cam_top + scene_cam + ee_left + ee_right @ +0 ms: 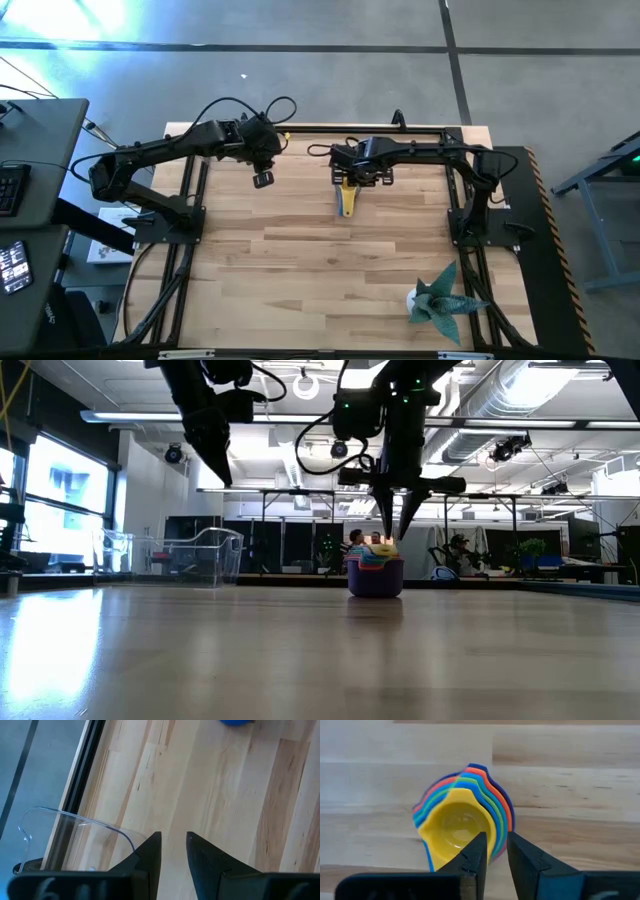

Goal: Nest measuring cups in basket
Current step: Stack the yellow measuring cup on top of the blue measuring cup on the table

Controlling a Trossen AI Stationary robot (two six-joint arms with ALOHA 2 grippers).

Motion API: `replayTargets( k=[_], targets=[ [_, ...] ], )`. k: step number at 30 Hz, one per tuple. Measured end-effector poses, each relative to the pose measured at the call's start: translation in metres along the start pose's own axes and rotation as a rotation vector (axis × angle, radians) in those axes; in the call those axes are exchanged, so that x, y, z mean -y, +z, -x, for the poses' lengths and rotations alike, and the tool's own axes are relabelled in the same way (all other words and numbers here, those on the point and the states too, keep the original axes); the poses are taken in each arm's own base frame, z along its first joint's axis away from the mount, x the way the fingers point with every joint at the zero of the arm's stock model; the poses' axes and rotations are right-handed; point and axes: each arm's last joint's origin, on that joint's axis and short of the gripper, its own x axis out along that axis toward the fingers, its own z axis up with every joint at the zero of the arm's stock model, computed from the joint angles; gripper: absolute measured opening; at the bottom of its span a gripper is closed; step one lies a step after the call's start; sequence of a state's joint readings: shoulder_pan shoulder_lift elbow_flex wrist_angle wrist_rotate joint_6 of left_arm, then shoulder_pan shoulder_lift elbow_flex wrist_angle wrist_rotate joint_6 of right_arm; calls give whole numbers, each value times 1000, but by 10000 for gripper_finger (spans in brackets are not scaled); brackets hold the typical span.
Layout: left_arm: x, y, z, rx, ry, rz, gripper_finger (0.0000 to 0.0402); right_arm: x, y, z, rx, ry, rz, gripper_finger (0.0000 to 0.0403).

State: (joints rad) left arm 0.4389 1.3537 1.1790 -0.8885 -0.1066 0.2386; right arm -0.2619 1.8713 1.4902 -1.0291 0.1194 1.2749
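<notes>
The measuring cups (462,820) stand nested in one stack on the table, the purple one outermost and the yellow one innermost. The stack also shows in the low view (376,575), and its yellow handle (347,202) points toward the near edge. My right gripper (496,845) points down just over the stack's rim on its right side (393,538), its fingers a narrow gap apart. My left gripper (174,845) hangs high above the table (262,179), narrowly open and empty, beside the clear basket (75,820), which stands at the far left (190,555). My right gripper's fingertips (481,842) stand at the stack's rim (496,837), one over the yellow cup's hollow and one over the outer walls. I cannot tell whether they touch it. The stack rests upright on the table.
A teal spiky paper plant figure (440,300) stands near the table's front right corner. Bare wooden tabletop (300,260) lies between it and the stack. Black frame rails (190,210) run along the left and right sides.
</notes>
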Motion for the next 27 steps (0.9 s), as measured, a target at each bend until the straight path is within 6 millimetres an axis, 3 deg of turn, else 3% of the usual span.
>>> replayTargets(
  k=[7, 16, 21, 27],
  targets=[
    [0, 0, 0, 2, 1, 0, 80, 4, -14, 2, -153, -36, 56, 68],
    [0, 0, 0, 4, 1, 0, 80, -4, -39, -6, -124, -71, 79, 69],
    [0, 0, 0, 4, 1, 0, 80, -11, -44, -19, -112, -75, 91, 69],
    [0, 0, 0, 4, 1, 0, 80, -13, -44, -21, -109, -56, 95, 69]
  ],
)
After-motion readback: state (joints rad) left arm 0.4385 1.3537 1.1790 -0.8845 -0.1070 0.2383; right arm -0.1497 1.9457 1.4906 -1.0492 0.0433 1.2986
